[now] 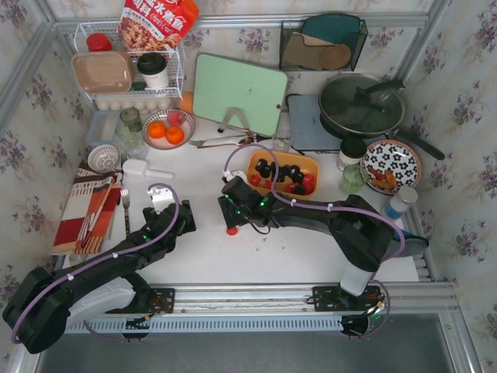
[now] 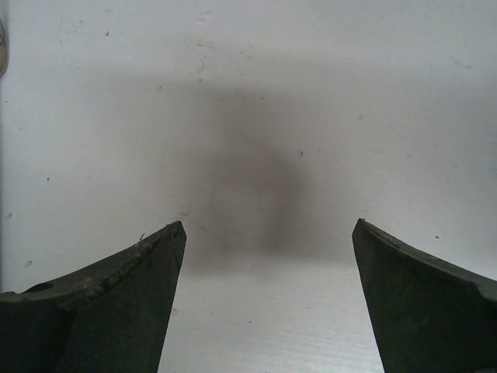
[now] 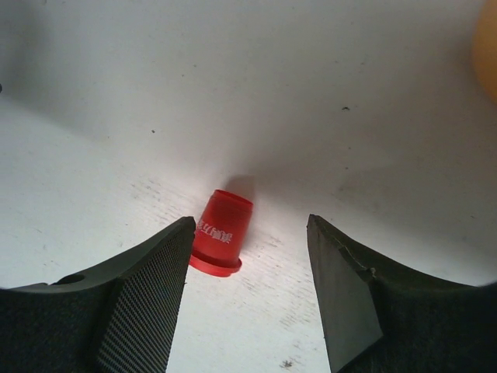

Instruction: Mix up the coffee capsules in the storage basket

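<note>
**Top external: one red capsule (image 1: 231, 230) sits on the table (image 1: 202, 260), outside the storage basket (image 1: 284, 155)**

The orange storage basket stands around the middle of the table, slightly toward the right edge, just in front of a pale green cutting board (image 1: 239, 92). Inside it lie the other coffee capsules (image 1: 281, 179), red and black together, with black ones mostly at the left end and red ones along the near and right sides. The stray red capsule is apart from the basket, off its near-left corner and closer to the near edge of the table.

The right arm reaches across from the right near corner, and the right claw (image 3: 250, 221) hangs over that stray capsule. In the right wrist view its fingers are spread wide with nothing between them. The capsule lies just ahead of the gap, close beside the ribbed finger (image 3: 144, 299) at that view's left. White lettering shows on the capsule's side and its wide rim faces away from the camera. Whether it stands or lies on its side cannot be told.

The left claw (image 2: 269, 224) is over bare table toward the left near corner. Its fingers are also spread apart and hold nothing.
</note>
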